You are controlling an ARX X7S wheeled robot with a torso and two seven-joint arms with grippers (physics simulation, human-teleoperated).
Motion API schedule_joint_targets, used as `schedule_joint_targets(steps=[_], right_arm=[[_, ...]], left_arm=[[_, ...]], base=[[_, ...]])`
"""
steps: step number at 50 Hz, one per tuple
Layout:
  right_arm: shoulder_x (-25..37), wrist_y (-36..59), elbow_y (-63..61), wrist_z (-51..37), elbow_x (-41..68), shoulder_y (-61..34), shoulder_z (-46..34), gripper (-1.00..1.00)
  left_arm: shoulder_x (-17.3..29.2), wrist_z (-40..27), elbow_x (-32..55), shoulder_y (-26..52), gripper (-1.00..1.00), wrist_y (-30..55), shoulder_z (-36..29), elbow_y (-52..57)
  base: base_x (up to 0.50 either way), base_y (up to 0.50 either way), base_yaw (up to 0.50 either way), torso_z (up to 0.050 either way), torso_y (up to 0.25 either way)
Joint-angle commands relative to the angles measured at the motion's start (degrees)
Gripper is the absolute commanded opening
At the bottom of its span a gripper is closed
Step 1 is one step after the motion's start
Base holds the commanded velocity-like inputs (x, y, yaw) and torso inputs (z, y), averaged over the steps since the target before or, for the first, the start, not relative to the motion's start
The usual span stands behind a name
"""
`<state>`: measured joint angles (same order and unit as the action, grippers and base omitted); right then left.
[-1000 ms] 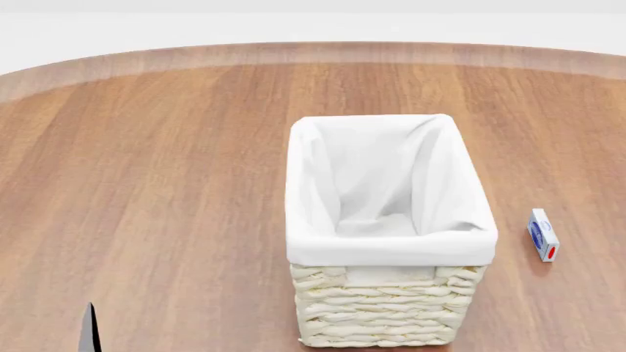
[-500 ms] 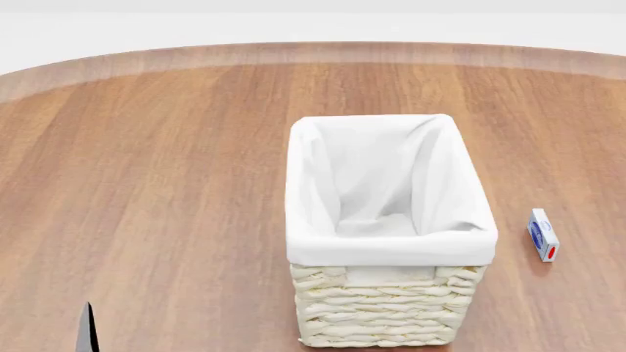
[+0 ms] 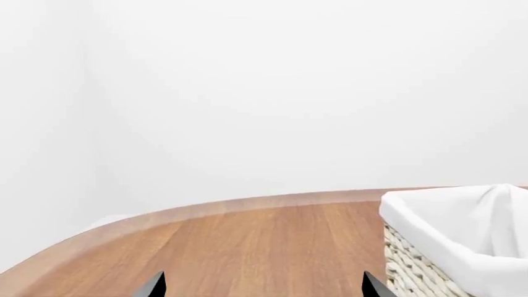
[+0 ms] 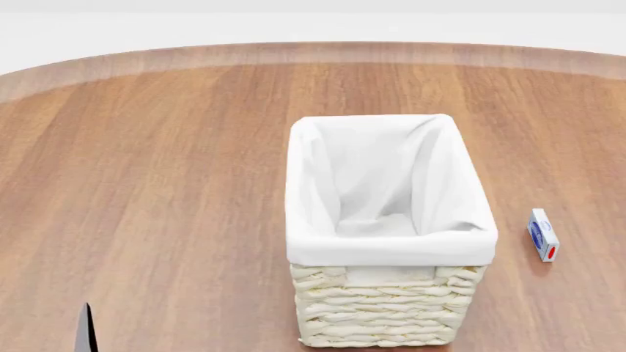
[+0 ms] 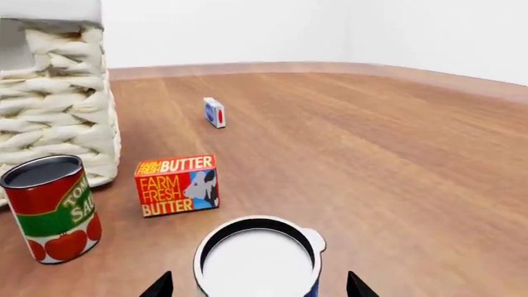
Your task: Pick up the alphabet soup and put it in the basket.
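Observation:
The alphabet soup (image 5: pixel 257 258), a can with a white top and blue side, stands on the wooden table in the right wrist view, between the two tips of my open right gripper (image 5: pixel 257 286), which touch nothing. It is out of the head view. The basket (image 4: pixel 388 220), cream wicker with a white cloth lining, stands at the table's middle; its wicker wall also shows in the right wrist view (image 5: pixel 49 111) and its rim in the left wrist view (image 3: pixel 449 229). My left gripper (image 3: pixel 262 286) is open and empty over bare table left of the basket; one fingertip (image 4: pixel 88 330) shows in the head view.
A red-and-green tomato can (image 5: pixel 51 207) with a dark top stands by the basket's wall. A butter box (image 5: pixel 177 184) lies beside it. A small white and blue box (image 4: pixel 542 235) lies right of the basket, also in the right wrist view (image 5: pixel 214 112).
The left fingertip at the head view's lower left has slipped slightly lower and left. Nothing else has moved.

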<state>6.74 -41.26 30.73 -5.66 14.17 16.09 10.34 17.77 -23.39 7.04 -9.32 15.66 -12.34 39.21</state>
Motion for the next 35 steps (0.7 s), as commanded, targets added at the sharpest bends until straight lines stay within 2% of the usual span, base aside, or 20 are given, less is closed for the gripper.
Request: schedule_joint_targets(steps=[1,9,10,23,35], right_arm=[[-0.21,-1.18,4.14,0.61,1.17,-2.1,-0.45,1.0],[-0.21,-1.27,3.21,0.81,1.97,-1.87,-0.85,1.0],[-0.21,-1.35,3.35,0.76,2.01,-1.95,-0.85,-1.0],[-0.34,-2.05,5.44,0.4,0.94,-3.1,-1.89,-1.0],[1.37,6.7,-12.92,-3.05,0.4,0.87,-3.41,-1.0]], left_arm=[[0.24,-0.36,0.14,0.02,1.0,-0.12,-0.15,-0.13],[0.43,-0.61,0.37,0.13,1.0,-0.17,-0.03,-0.36],[0.45,-0.61,0.38,0.15,1.0,-0.27,-0.06,-0.48],[0.67,-0.96,0.7,0.3,1.0,-0.02,-0.1,-0.66],[0.83,-1.16,1.23,0.51,1.0,0.02,-0.11,-0.94]], base=[[0.0,0.0,0.0,0.0,0.0],[0.0,0.0,0.0,0.0,0.0],[0.0,0.0,0.0,0.0,0.0],[0.0,0.0,0.0,0.0,0.0],[0.0,0.0,0.0,0.0,0.0]])
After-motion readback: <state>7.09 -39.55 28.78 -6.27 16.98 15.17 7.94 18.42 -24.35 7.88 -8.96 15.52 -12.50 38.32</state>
